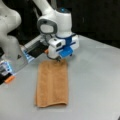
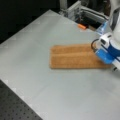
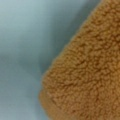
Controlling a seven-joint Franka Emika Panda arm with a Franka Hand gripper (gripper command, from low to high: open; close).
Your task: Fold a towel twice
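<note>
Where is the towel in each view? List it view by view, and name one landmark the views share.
A front view: towel lies as a long strip at centre, running toward the bottom, on the grey table.
A front view: towel lies at centre, its right end under the gripper.
Wrist view: towel fills the right and bottom.
Shared landmark: the grey table.

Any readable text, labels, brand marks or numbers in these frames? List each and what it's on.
None readable.
Dark triangular mark on the white robot base: too blurred to read.
Orange-brown terry cloth towel, lying as a long narrow strip: no text.
Grey metal table: no markings.
Pincer, at the towel's far end: no legible label.
</note>
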